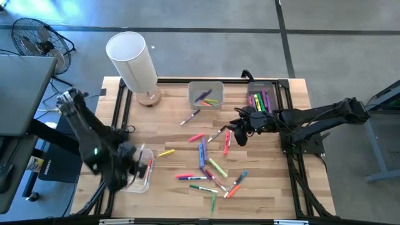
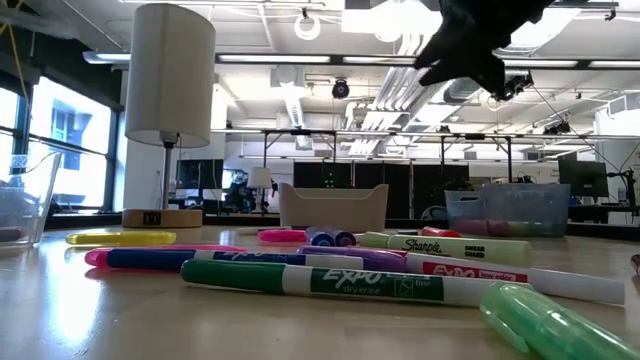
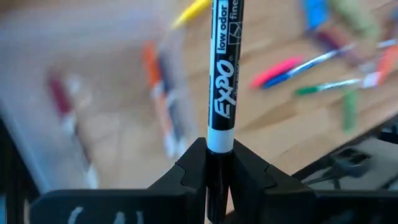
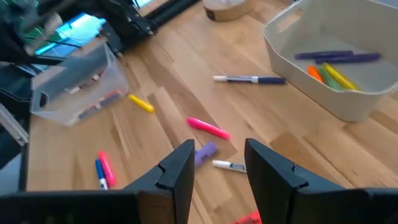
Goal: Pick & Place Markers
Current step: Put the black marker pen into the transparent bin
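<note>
The left tool (image 3: pixel 217 165) was clamped on a black-and-white Expo marker pen (image 3: pixel 225 74), whose lower end vanished between the dark fingers and whose upper end ran out of the wrist picture. From above, that tool (image 1: pixel 134 164) hung over a clear rectangular plastic bin (image 1: pixel 139 181) at the near left edge of the wooden bench (image 1: pixel 169 122), and the arm covered much of the bin, so what lay inside was hard to read beyond a few reddish pens.

The right tool (image 4: pixel 217 165) stood with its fingers apart and nothing between them, above the bench near the middle right (image 1: pixel 240 125). Below it lay the scattered coloured marker pens (image 1: pixel 209 164), a loose spread in pink, blue, green, red and yellow. In the low view only a dark tip of that arm showed against the ceiling.

A pale grey open bin (image 1: pixel 206 94) at the far side held a few purple, orange and yellow pens. A second clear bin (image 1: pixel 262 99) to its right was partly masked by the right arm. A white cylindrical table lamp on a round wooden base (image 1: pixel 132 62) stood at the far left, and a black floor fan (image 1: pixel 34 37) sat beyond the bench, partly hidden by a desk.
</note>
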You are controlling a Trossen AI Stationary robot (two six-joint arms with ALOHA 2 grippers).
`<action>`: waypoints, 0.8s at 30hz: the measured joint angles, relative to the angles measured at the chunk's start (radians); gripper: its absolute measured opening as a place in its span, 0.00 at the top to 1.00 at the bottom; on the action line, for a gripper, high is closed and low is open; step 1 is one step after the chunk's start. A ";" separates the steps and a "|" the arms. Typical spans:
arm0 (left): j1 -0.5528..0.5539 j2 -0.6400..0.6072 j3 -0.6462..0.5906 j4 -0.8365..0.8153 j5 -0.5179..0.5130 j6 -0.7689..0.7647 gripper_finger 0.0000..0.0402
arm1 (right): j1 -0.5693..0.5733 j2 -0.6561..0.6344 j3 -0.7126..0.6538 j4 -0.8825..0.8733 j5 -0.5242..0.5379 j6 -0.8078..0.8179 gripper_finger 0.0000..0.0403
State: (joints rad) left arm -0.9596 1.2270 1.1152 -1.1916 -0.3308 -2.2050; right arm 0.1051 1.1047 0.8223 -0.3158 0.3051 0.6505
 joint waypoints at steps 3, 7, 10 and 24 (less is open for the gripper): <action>-0.093 0.069 0.000 0.031 0.061 -0.074 0.90 | 0.000 -0.001 -0.001 0.034 -0.008 -0.004 0.68; -0.108 0.132 -0.005 0.041 0.090 -0.062 0.90 | 0.000 -0.001 -0.001 0.101 -0.028 -0.031 0.68; -0.107 0.141 -0.052 0.042 0.096 -0.054 0.90 | 0.001 -0.001 -0.001 0.140 -0.033 -0.022 0.68; -0.108 0.031 -0.345 0.296 0.100 -0.024 0.82 | 0.057 -0.001 -0.001 0.164 -0.022 0.135 0.68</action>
State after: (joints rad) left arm -1.0672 1.2583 0.7704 -0.8957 -0.2304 -2.2292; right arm 0.1620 1.1034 0.8211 -0.1520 0.2833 0.7856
